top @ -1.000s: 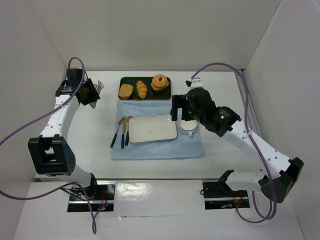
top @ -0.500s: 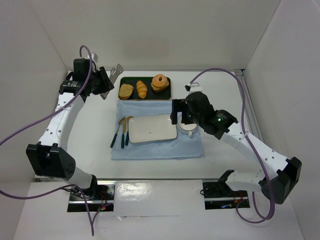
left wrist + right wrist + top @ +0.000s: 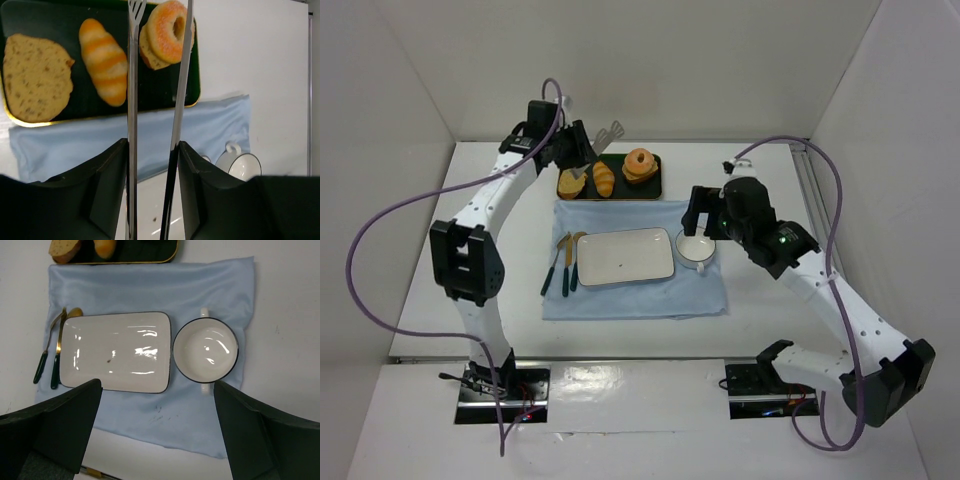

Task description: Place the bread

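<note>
The bread, an orange-brown ring bagel [image 3: 640, 160], lies on a bread slice at the right end of a dark tray [image 3: 623, 190]. My left gripper [image 3: 576, 150] holds metal tongs [image 3: 607, 133] and hovers over the tray. In the left wrist view the gripper [image 3: 152, 155] holds the tongs [image 3: 132, 75] with their arms apart, one left of the bagel [image 3: 167, 25] and one across its right part. I cannot tell whether they touch it. My right gripper [image 3: 705, 215] is open and empty above the blue cloth [image 3: 150, 290]; it also shows in the right wrist view [image 3: 157, 410].
On the tray [image 3: 150, 85] lie a flat brown slice [image 3: 32, 77] and a striped golden roll [image 3: 103, 60]. On the cloth [image 3: 640, 295] sit a white rectangular plate [image 3: 625, 256], a white cup [image 3: 696, 248] and cutlery [image 3: 563, 262]. Walls stand on three sides.
My left arm has swung from the far left to over the tray, carrying the tongs toward the bagel. My right arm has drawn back a little to the right.
</note>
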Tool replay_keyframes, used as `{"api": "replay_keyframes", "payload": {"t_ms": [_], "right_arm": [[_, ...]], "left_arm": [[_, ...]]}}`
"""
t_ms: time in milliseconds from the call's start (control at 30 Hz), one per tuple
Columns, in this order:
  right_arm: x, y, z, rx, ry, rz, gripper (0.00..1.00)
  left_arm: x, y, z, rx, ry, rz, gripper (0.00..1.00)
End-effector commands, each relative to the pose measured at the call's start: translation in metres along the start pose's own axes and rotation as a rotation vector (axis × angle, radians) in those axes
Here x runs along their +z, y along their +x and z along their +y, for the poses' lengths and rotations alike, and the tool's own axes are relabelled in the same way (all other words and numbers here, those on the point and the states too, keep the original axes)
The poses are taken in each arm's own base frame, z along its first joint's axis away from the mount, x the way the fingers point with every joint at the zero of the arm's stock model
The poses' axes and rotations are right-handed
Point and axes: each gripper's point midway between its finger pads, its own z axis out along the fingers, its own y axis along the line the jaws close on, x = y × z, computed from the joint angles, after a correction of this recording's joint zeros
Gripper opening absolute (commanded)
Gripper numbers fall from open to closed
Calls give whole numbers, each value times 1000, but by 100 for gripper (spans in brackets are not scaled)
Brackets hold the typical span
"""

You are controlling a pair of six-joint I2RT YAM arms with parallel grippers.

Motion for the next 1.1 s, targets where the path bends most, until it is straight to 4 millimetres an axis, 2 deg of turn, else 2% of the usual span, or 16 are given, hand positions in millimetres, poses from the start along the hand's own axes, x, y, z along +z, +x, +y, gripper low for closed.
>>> {"api": "replay_keyframes", "payload": {"t_ms": [0,33,67,100,133,167,233,367,433,533,700,1067], "right_arm": [[-1,-20,-11,39,-31,-50,100],[-1,-22,-15,40,-30,-49,100],[-1,-22,-17,50,-45,-42,100],[0,-27,-28,61,-27,-49,100],[0,-29,-33,73,-25,-49,100],[0,-30,-37,84,-25,-49,100],[0,-31,-38,84,-40,-44,100],[3,-31,-38,84,-39,-44,100],[5,-33,-37,84,-38,-41,100],[9,-34,-35,83,-50,-43,100],[16,-33,-31,101,-69,-31,100],[15,-31,-33,115,-70,-29,100]], "left_arm": [[17,-27,-24,13,54,-65,55],[23,-24,-27,17,56,-52,55],[26,-29,-30,18,58,-56,54],[31,-30,-29,17,58,-55,53],[38,-23,-32,19,64,-32,53],[51,-17,-26,15,54,-11,53],[58,-12,-24,20,55,11,53],[70,13,-19,42,28,72,53],[71,25,-16,56,15,95,53],[67,33,-13,63,8,111,53],[60,32,-11,96,3,100,53],[55,39,-14,93,25,121,55]]}}
